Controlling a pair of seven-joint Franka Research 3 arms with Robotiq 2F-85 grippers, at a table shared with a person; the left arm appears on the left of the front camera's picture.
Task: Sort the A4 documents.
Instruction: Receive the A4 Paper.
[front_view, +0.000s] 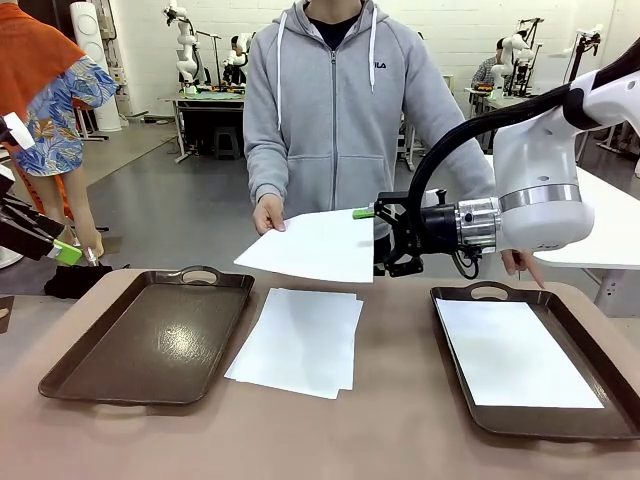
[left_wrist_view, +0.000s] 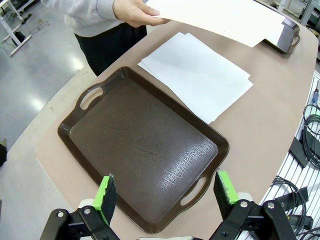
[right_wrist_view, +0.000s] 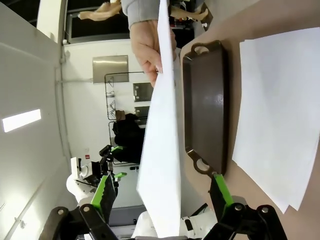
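My right gripper (front_view: 385, 240) (right_wrist_view: 162, 192) is turned sideways above the table with its fingers spread wide. One A4 sheet (front_view: 318, 245) (right_wrist_view: 162, 150) stands edge-on in the gap between them, clear of both green pads, so I am not pinching it. The person's hand (front_view: 268, 213) (right_wrist_view: 147, 45) holds that sheet at its far side. It hangs over the far edge of a loose stack of A4 documents (front_view: 300, 340) (left_wrist_view: 197, 75), which lies flat on the tabletop between two brown trays.

The right tray (front_view: 490, 292) carries one flat sheet (front_view: 515, 350). The person's other hand (front_view: 522, 262) points a finger down near the tray's far rim, partly hidden behind my right arm. The left tray (front_view: 150, 340) (left_wrist_view: 140, 150) shows its glossy brown floor. My left gripper (front_view: 60, 250) (left_wrist_view: 165, 192) hangs above and off one handled end of it, fingers wide apart, touching neither tray nor paper.

On the person's grey hoodie (front_view: 335, 120) I can read the letters "ILA" (front_view: 381, 65). The sheets look blank.
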